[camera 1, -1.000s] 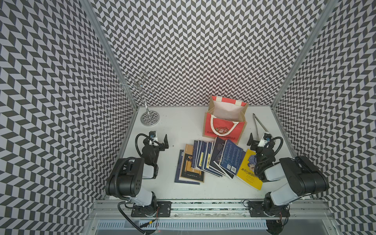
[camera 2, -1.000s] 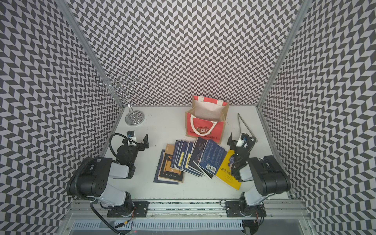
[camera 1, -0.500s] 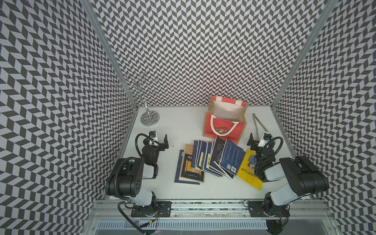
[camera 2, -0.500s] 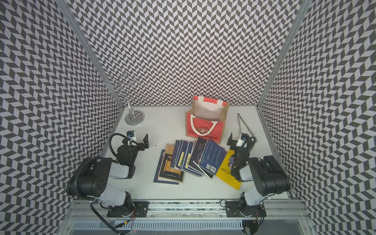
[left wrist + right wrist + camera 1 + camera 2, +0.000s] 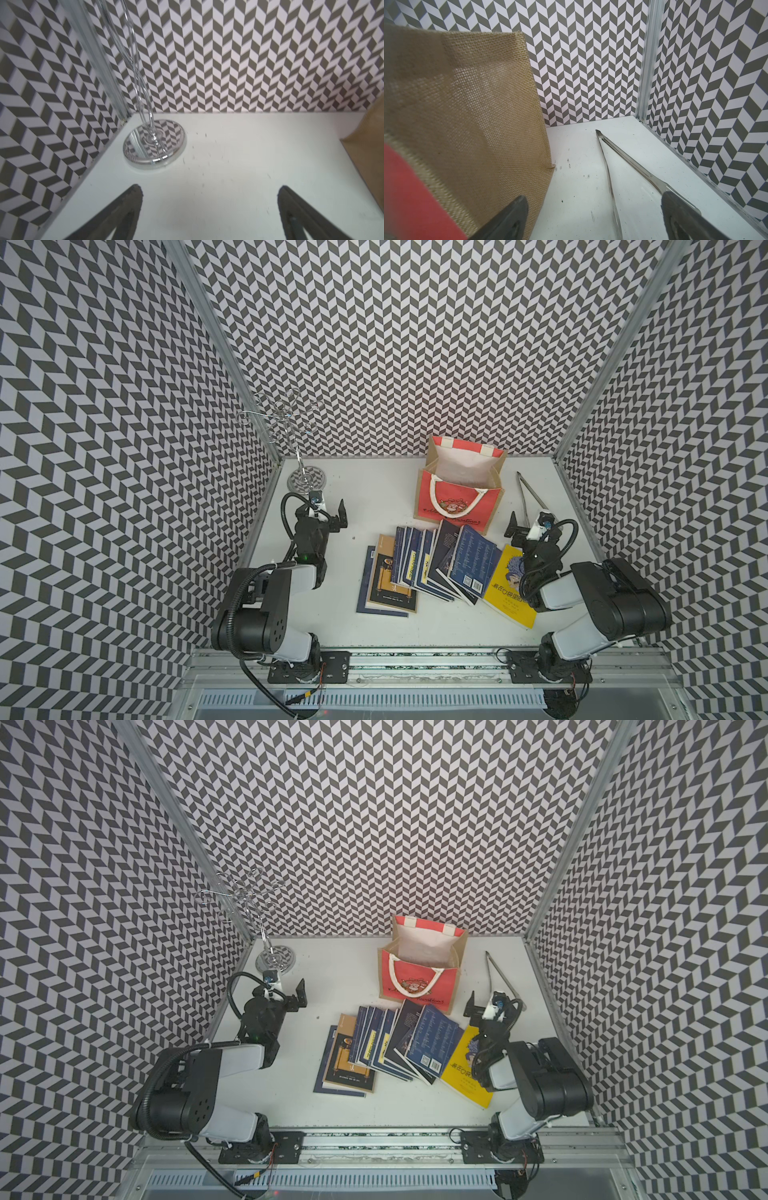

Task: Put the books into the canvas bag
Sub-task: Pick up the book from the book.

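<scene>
The books [image 5: 432, 564] lie fanned out on the middle of the white table, mostly navy, in both top views. A tan-and-black one [image 5: 390, 576] lies at the left end and a bright yellow one [image 5: 509, 589] at the right end, partly under my right arm. The canvas bag [image 5: 457, 497] [image 5: 419, 977] stands upright and open just behind them, red front toward me; its jute side [image 5: 467, 104] fills much of the right wrist view. My left gripper [image 5: 328, 517] [image 5: 209, 193] is open and empty, left of the books. My right gripper [image 5: 530, 531] [image 5: 593, 203] is open and empty, beside the bag's right side.
A wire stand on a round mirrored base [image 5: 306, 480] [image 5: 154, 143] stands in the back left corner, just ahead of my left gripper. Metal tongs [image 5: 528, 493] [image 5: 610, 166] lie at the back right, reaching under my right gripper. Patterned walls enclose three sides.
</scene>
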Controlling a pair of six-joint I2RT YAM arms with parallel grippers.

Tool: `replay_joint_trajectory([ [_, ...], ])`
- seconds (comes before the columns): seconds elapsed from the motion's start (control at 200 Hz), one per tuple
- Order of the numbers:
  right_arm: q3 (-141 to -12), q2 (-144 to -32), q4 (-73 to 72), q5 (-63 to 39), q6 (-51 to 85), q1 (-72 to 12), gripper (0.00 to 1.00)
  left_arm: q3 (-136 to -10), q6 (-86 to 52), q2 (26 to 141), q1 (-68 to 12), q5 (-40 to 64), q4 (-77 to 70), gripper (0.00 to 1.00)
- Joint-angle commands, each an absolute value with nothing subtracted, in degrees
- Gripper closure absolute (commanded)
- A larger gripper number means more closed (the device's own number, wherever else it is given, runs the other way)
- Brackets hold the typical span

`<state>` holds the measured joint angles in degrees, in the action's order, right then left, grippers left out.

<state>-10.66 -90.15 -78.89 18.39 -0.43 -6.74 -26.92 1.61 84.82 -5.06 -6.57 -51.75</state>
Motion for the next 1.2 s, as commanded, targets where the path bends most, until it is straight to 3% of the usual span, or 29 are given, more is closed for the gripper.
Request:
replay_joint_trajectory([
  [0.0,-10.77,-90.79,-82.48,18.89,-1.10,-7.12,0.01,-31.66,-0.23,83.93,-8.37,-18.72,-38.62,0.01],
  [0.341,-11.19,-90.87,-81.67,18.91,-0.74,-7.07,0.01,-51.52,-29.48,84.62,-18.58,-42.06,3.48,0.01],
  [0.576,-11.54,-90.77,-80.94,18.17,-0.54,-6.72,0.01,-57.47,-37.86,83.42,-32.31,-40.01,21.21,0.01],
  [0.921,-11.69,-90.46,-80.23,16.52,-0.09,-5.98,0.01,-44.52,-37.86,70.19,-46.11,-29.91,17.75,0.01],
  [1.192,-10.31,-89.22,-81.82,16.16,-1.14,-6.22,0.01,-39.79,-39.02,64.46,-54.98,-29.16,17.38,0.01],
])
